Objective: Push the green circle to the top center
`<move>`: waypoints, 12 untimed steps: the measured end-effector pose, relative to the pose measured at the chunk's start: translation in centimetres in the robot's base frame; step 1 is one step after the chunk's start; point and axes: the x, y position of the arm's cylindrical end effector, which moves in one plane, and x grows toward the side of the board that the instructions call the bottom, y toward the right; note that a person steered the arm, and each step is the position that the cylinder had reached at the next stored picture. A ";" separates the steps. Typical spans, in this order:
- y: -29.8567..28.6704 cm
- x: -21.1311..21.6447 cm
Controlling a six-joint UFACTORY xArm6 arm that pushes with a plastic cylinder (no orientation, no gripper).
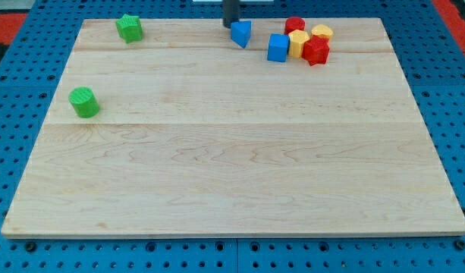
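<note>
The green circle (84, 102), a short cylinder, sits near the left edge of the wooden board (232, 167). My tip (229, 25) is at the top center, just left of and touching or nearly touching a blue triangle block (241, 33). The green circle lies far to the lower left of my tip.
A green star-shaped block (129, 27) sits at the top left. At the top right is a cluster: a blue cube (278, 47), a yellow block (298, 42), a red cylinder (295, 25), a yellow block (322, 32) and a red block (316, 51). Blue pegboard surrounds the board.
</note>
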 end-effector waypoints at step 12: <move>-19.5 20.0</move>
